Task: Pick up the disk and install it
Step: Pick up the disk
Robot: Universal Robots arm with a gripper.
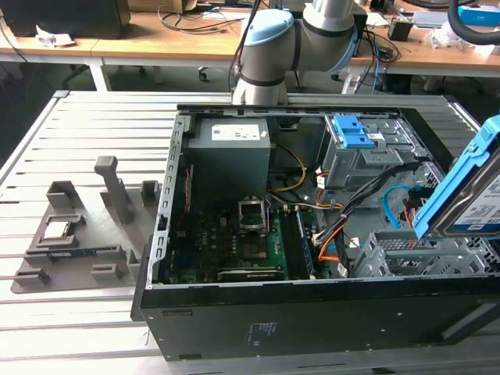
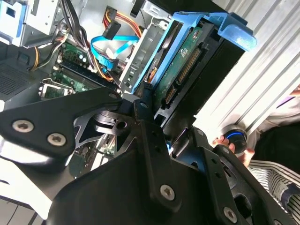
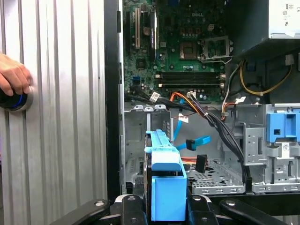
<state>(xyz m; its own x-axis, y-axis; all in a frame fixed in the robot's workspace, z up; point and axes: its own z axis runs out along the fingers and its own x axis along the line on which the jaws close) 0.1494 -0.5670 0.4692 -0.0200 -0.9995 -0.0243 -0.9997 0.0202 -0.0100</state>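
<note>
Slatted bench is carrying the open computer case. Your gripper is clamping the disk, which is hanging tilted at three o'clock in the exterior view, above the drive cage. Loose cables beside it are probably threatening a snag.

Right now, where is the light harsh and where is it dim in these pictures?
Exterior view: the ribbed table shines pale, the computer case interior sits in shadow. Second wrist view: a washed-out white patch, the disk brightly lit. First wrist view: even light, dark by the power supply.
</note>
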